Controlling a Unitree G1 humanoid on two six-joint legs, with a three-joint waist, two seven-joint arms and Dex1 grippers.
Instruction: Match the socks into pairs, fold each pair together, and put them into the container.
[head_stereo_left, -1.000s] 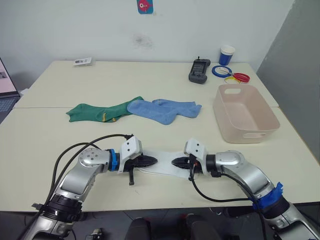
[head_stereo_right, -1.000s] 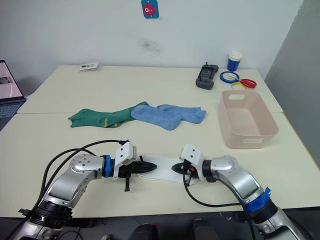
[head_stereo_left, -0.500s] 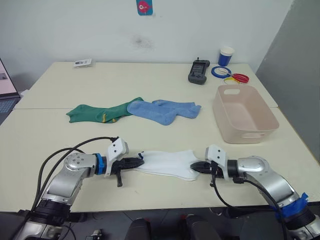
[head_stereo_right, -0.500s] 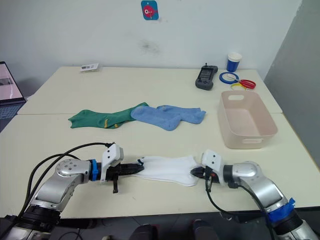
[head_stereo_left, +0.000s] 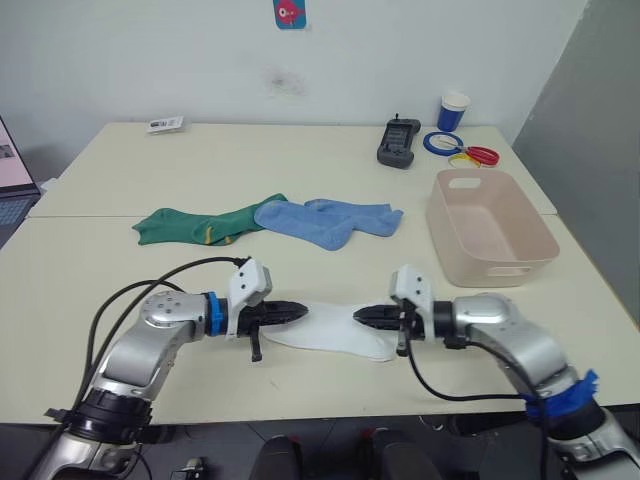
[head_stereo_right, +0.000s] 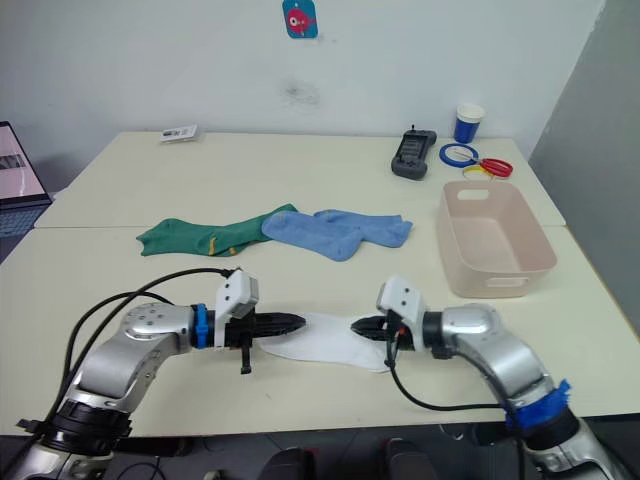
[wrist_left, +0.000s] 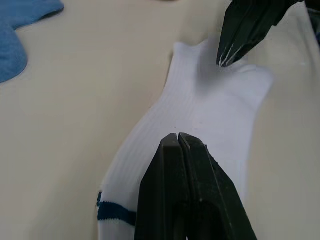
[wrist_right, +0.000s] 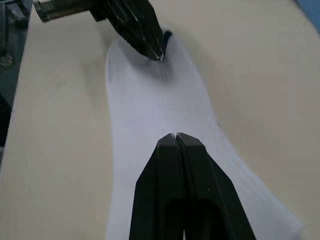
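The left gripper (head_stereo_left: 303, 311) is shut and empty just above the flat white cotton socks (head_stereo_left: 335, 329) at their left end; the right gripper (head_stereo_left: 358, 316) is shut and empty just above their right end, near the table's (head_stereo_left: 120, 190) near edge.

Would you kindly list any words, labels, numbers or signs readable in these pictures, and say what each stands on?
No text can be read anywhere.
Wall sticker: a red figure on blue, no legible words.
Small card on the table's far edge: print too small to read.
Black device: no readable markings.

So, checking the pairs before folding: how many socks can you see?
5, maybe more hidden: two green socks overlapped, two blue socks beside them, and white sock between the grippers, possibly two stacked.
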